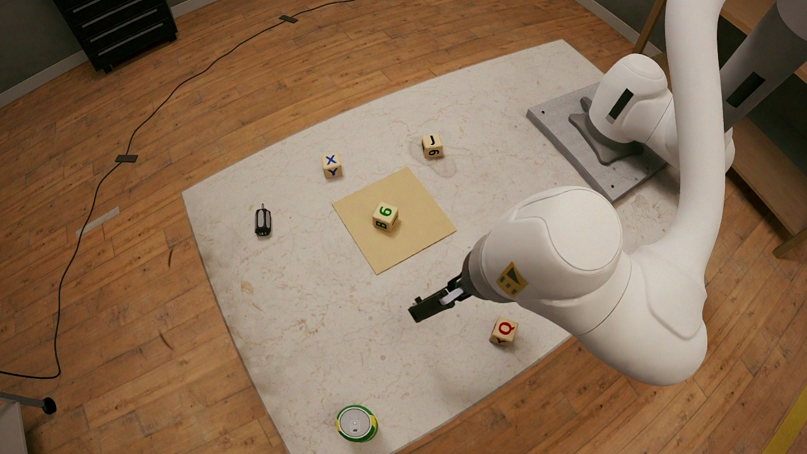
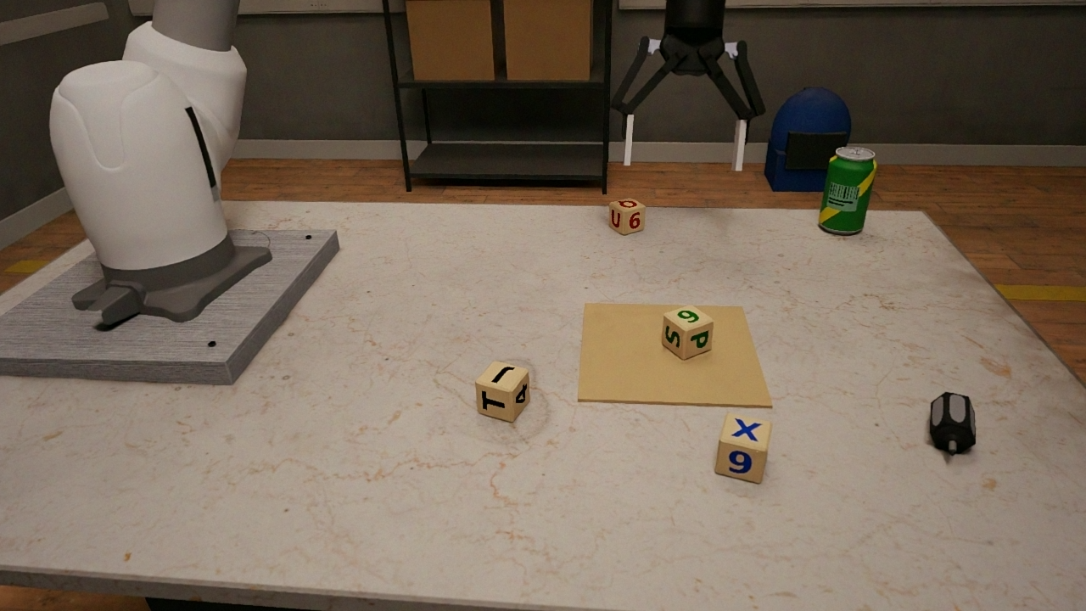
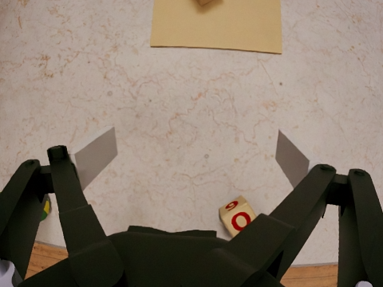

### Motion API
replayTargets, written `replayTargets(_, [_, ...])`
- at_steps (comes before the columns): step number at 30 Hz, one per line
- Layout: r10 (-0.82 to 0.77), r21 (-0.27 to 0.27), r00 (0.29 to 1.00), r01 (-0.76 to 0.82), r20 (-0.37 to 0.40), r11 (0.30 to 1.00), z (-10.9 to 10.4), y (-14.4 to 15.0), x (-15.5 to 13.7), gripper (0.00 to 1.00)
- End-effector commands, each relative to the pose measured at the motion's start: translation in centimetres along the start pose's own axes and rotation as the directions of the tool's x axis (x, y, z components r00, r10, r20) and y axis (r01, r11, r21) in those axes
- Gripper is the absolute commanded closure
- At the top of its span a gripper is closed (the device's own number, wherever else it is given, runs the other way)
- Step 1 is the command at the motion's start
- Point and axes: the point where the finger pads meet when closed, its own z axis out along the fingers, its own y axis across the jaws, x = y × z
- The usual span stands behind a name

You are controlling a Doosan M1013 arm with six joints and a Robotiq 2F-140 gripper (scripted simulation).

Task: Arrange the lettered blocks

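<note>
"Where are you, and what's in your grip?"

"My gripper point(image 1: 416, 311) point(image 2: 683, 144) point(image 3: 195, 142) hangs above the marble-patterned table point(image 1: 316, 316) point(image 2: 341, 486) point(image 3: 179, 104), fingers spread wide and nothing between them, pointing down on the side where the red-lettered block lies."

"And that block?"

"The red-lettered block point(image 1: 503, 331) point(image 2: 626, 217) point(image 3: 238, 217) sits off the mat, toward the table's edge on my left, with Q on top. In my wrist view, my own linkage covers part of it."

"Who holds the mat?"

"One block alone: the green-marked block point(image 1: 385, 217) point(image 2: 687, 333) point(image 3: 205, 1), a figure on its upper face, rests turned askew on the tan mat point(image 1: 406, 243) point(image 2: 622, 356) point(image 3: 215, 36)."

"The other letters?"

"Both are off the mat, on my right. The black-lettered block point(image 1: 432, 145) point(image 2: 502, 392) shows J on top and sits closer to my base; the blue-lettered block point(image 1: 331, 166) point(image 2: 743, 448), X uppermost, sits farther out, near a mat corner. The three letters have yet to form their row."

"Anything farther afield?"

"A black-and-gray screwdriver point(image 1: 263, 221) point(image 2: 952, 422) lies beyond the mat from my base, and a green-and-yellow can point(image 1: 356, 423) point(image 2: 847, 193) point(image 3: 46, 209) stands upright at the far left."
</note>
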Motion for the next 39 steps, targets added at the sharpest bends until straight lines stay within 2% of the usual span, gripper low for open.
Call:
replayTargets(1, [0.028, 0.015, 0.999, -0.028, -0.015, 0.999, 0.4, 2.1, -5.3, 0.0])
replayTargets(6, [0.054, 0.031, 0.998, -0.053, -0.028, 0.998, 1.1, 5.1, -10.7, 0.0])
replayTargets(10, [0.062, 0.036, 0.998, -0.061, -0.031, 0.997, 1.4, 6.1, -12.2, 0.0])
replayTargets(39, [0.063, 0.037, 0.998, -0.062, -0.032, 0.997, 1.4, 6.2, -12.3, 0.0])
